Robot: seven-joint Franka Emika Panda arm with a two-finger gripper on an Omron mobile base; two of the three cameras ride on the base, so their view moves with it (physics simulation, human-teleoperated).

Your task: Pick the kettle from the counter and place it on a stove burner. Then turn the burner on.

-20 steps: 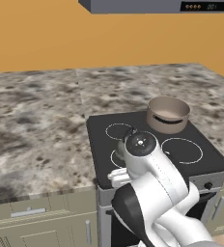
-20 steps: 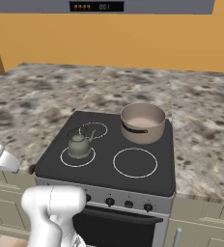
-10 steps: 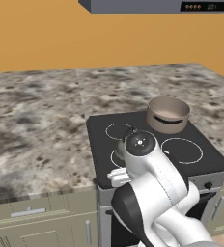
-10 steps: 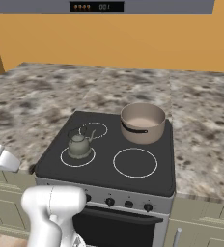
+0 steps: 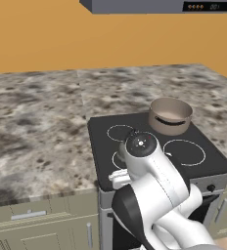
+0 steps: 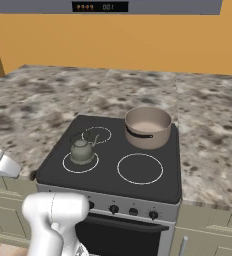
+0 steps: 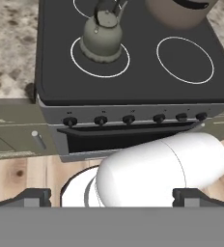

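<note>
Nothing in the scene has shifted over the last second: in the right base view the kettle (image 6: 81, 151) sits where it sat, upright inside the white ring of the front-left stove burner (image 6: 68, 166), with the tan pot (image 6: 148, 126) on the back-right burner and the stone surface (image 6: 43, 100) around the cooktop bare of it. So the placing half of the task looks done, and the burner is what remains. The tool (image 7: 112, 198) stands wide and empty, its dark tips far apart, pulled back in front of the oven with the row of knobs (image 7: 129, 119) ahead of it. Which knob governs the kettle's burner I can't tell from here; probably one toward the left.
</note>
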